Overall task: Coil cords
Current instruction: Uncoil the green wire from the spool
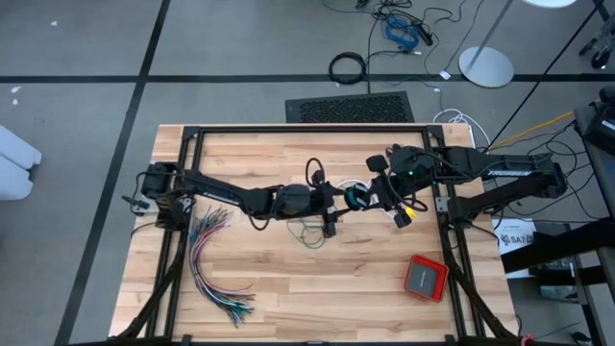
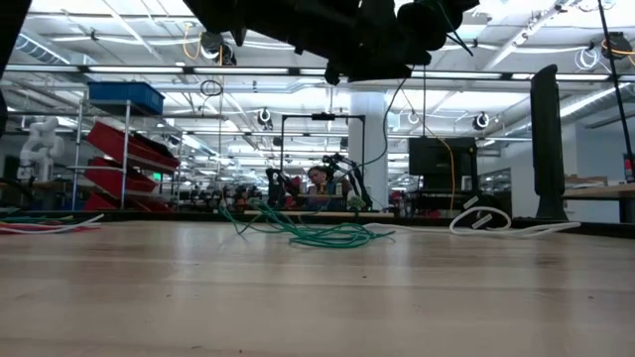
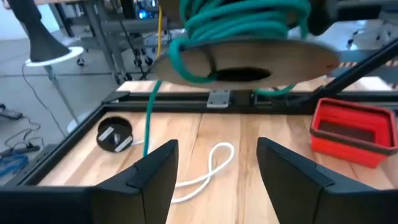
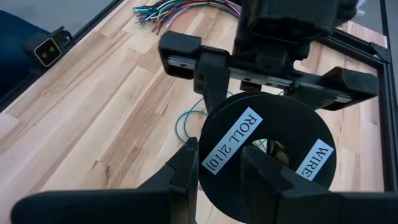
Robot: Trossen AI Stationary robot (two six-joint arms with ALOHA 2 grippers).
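A black spool [image 4: 267, 155] wound with teal-green cord [image 3: 249, 18] hangs above the table's middle, with my right gripper [image 4: 224, 171] shut on it. One strand [image 3: 149, 118] drops from the spool to a loose teal tangle [image 1: 309, 234] lying on the wood. My left gripper [image 3: 214, 174] is open on the spool's left, lower than it; its fingers stand wide below the spool without touching it. A white cord loop [image 3: 211, 168] lies on the table below the spool. My right gripper holds the spool by its labelled black flange [image 4: 233, 146], which faces the wrist camera. One finger [image 4: 186, 165] stands at the flange's outer rim and the other [image 4: 261, 171] by the centre hole. The fingers slant downward from the table's right side. The spool is lifted clear of the table.
A fanned bundle of many-coloured wires [image 1: 211, 259] lies at the near left. A red box [image 1: 426, 277] sits at the near right. A second black spool [image 3: 115, 134] rests on the wood near the far frame rail [image 1: 307, 130].
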